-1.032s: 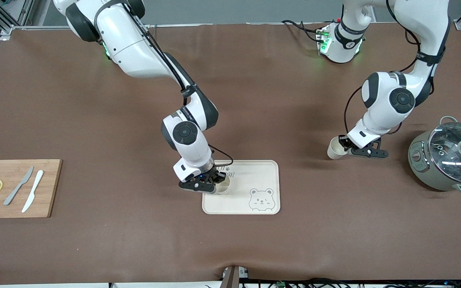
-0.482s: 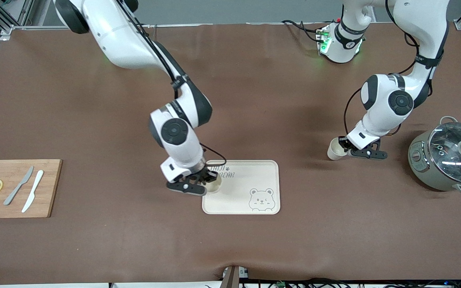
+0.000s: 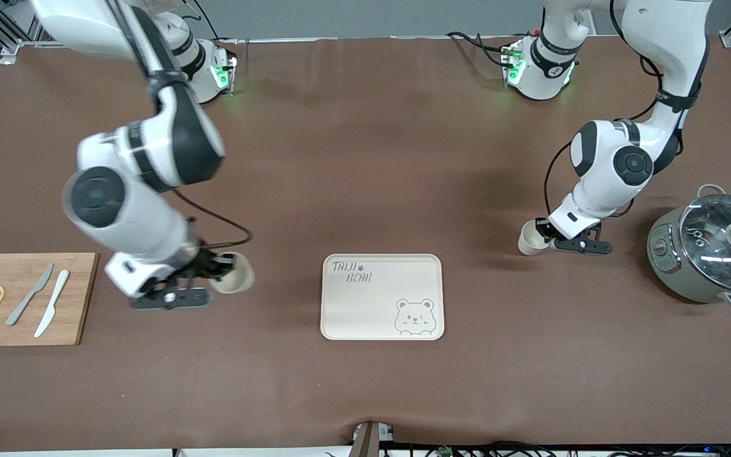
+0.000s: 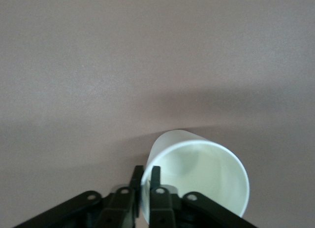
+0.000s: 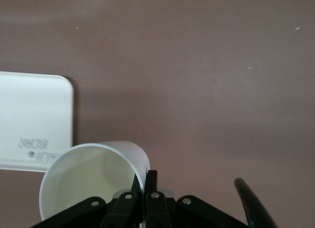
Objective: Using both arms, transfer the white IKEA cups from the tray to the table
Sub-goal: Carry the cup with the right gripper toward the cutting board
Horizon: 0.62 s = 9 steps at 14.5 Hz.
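Observation:
My right gripper is shut on the rim of a white cup, one finger inside and one outside. It holds the cup over the bare table between the cutting board and the bear-printed tray. In the right wrist view the gripper pinches the cup's wall, with the tray's corner beside it. My left gripper is shut on the rim of the second white cup, low over the table between the tray and the pot. The left wrist view shows that gripper and its cup.
A grey-green pot with a glass lid stands at the left arm's end. A wooden cutting board with two knives and two lemon slices lies at the right arm's end. Brown table cloth surrounds the tray.
My right arm has swung away from the tray toward the cutting board, carrying its cup off the tray. My left gripper and its cup have barely shifted.

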Tool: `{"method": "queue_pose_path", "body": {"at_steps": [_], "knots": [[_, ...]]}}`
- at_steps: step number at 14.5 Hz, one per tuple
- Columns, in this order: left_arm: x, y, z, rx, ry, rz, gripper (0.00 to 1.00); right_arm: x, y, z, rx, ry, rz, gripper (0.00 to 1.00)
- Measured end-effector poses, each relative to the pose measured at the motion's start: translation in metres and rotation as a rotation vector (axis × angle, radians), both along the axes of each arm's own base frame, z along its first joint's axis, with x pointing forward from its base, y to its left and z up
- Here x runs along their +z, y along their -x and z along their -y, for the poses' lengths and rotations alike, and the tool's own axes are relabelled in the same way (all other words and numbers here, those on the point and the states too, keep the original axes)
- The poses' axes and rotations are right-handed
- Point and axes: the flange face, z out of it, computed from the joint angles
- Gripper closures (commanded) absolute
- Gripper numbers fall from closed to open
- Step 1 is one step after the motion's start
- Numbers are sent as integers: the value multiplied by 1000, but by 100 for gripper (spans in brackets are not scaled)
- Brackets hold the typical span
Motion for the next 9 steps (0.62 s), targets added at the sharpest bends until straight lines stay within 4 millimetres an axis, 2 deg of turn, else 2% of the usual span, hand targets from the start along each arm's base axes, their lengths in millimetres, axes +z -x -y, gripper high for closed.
{"method": "queue_pose_path", "body": {"at_steps": [2,3,6,9], "knots": [[2,-4,1,-1,2,10,0,-8,-1,51,23,3,-24,100],[6,-7,2,-1,3,20,0,-16,0,67,18,4,-34,100],[19,-16,3,-1,8,46,0,-49,1,91,45,2,-11,100],[39,-19,2,3,10,23,0,-103,17,114,75,1,75,100]]}}
